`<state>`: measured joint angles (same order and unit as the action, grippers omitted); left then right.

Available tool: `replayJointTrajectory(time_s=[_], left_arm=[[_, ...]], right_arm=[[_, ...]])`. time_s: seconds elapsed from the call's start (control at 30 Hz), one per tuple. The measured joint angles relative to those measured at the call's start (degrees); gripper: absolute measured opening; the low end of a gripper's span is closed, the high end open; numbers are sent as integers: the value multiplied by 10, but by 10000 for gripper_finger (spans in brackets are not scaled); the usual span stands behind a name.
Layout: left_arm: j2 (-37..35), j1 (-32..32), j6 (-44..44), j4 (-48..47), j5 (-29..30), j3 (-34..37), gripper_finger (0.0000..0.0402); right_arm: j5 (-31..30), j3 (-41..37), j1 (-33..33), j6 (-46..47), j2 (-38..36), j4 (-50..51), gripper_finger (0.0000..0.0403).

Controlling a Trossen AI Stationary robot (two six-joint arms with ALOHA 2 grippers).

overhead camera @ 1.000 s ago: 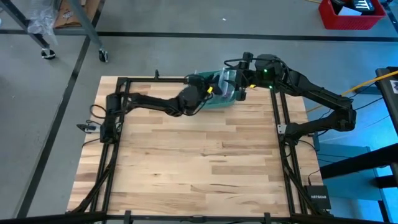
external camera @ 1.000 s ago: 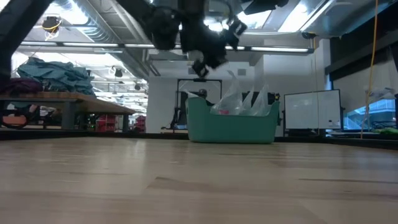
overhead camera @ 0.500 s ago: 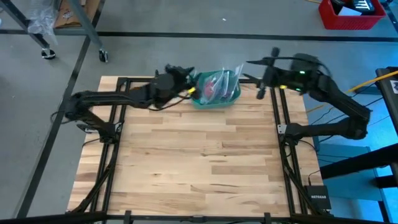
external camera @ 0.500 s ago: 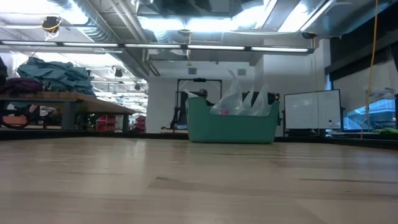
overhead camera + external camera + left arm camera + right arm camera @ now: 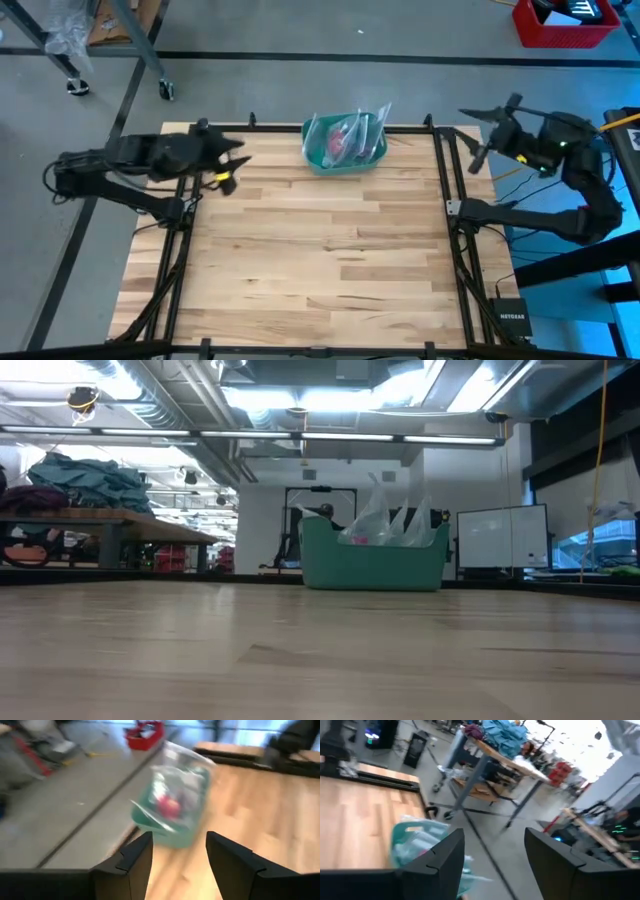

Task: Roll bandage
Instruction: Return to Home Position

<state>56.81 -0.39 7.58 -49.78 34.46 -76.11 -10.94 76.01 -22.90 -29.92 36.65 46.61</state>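
Observation:
The green bowl (image 5: 345,150) stands on the table at the middle of its far edge, with a clear crinkly plastic bag (image 5: 352,128) in it. The pink bandage (image 5: 338,142) shows through the bag inside the bowl; it also shows in the low view (image 5: 360,539) and the left wrist view (image 5: 169,807). My left gripper (image 5: 236,162) is open and empty above the table's far left corner, pointing at the bowl (image 5: 170,820). My right gripper (image 5: 478,141) is open and empty beyond the table's far right corner, its fingers (image 5: 445,855) wide apart.
Black frame rails (image 5: 190,230) run along the table's left and right sides (image 5: 455,240). The wooden table top (image 5: 320,250) stretches from the bowl to the near edge. A red crate (image 5: 565,20) stands on the floor beyond the far right.
Both grippers have drawn away from the bowl, where they were close together over the bag. My left gripper has gone toward the table's left edge, my right gripper toward the right edge and off the table. The bowl and bag have stayed in place.

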Motion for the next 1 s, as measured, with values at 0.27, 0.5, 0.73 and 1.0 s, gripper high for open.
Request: replayJointTrajectory(time_s=[0.27, 0.5, 0.73, 1.0], left_arm=[[-114, -62, 18, 21, -28, 133, 175], [-216, -93, 42, 127, -28, 314, 175], [-322, -114, 44, 265, -45, 482, 175], [-416, -120, 8, 411, -124, 619, 175]], right_arm=[[68, -159, 0, 87, -100, -25, 209], [136, -371, 0, 120, -175, -256, 209], [166, -531, 0, 135, -188, -445, 209], [191, -647, 0, 180, -188, -550, 209]])
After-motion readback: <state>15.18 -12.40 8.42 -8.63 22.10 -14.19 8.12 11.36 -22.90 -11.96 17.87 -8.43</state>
